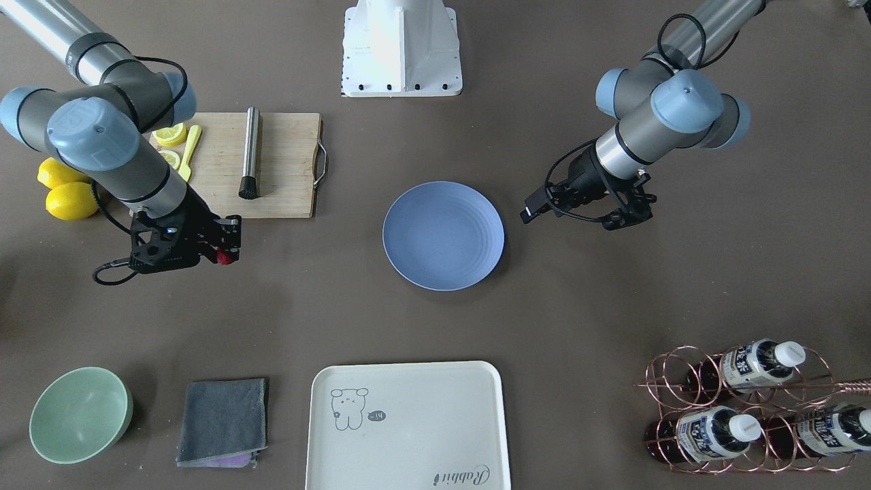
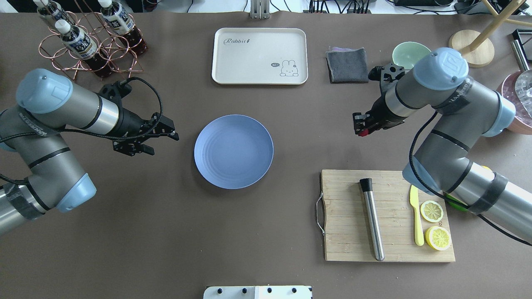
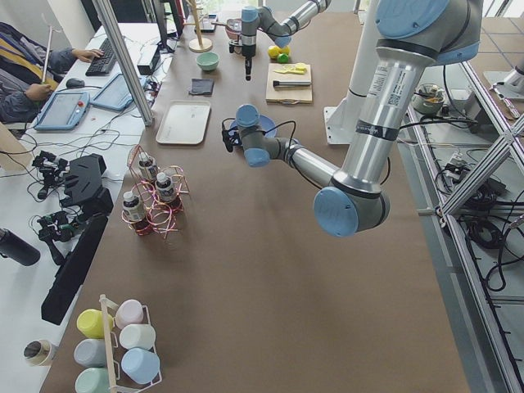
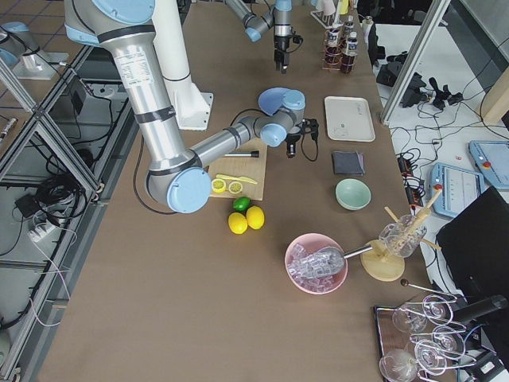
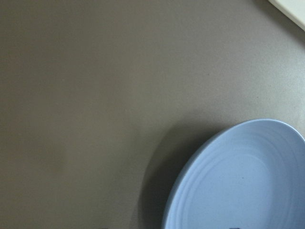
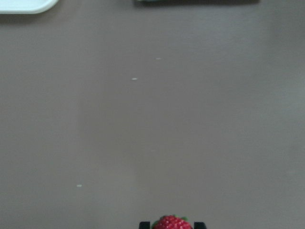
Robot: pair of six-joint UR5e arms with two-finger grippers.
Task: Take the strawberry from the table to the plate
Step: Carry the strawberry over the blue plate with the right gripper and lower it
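The dark-red strawberry [image 1: 223, 256] [image 2: 363, 133] [image 6: 171, 223] sits between the fingertips of my right gripper [image 1: 228, 250] [image 2: 360, 128], which is shut on it a little above the grey-brown table [image 1: 578, 306]. The round blue plate [image 1: 442, 235] [image 2: 233, 151] [image 5: 238, 186] lies at the table's middle with nothing on it. In the overhead view the held berry is well to the plate's right. On the plate's other side my left gripper [image 1: 626, 214] [image 2: 137, 149] hangs open and holds nothing. Its wrist view shows the plate's rim.
A wooden cutting board [image 2: 349, 232] holds a steel muddler [image 2: 372, 218], a yellow knife [image 2: 417, 218] and two lemon halves [image 2: 432, 211]. Whole lemons [image 1: 68, 201] lie beside it. A cream tray [image 2: 259, 56], a grey cloth [image 2: 347, 65], a mint bowl [image 2: 409, 54] and a bottle rack [image 2: 89, 45] line the far edge.
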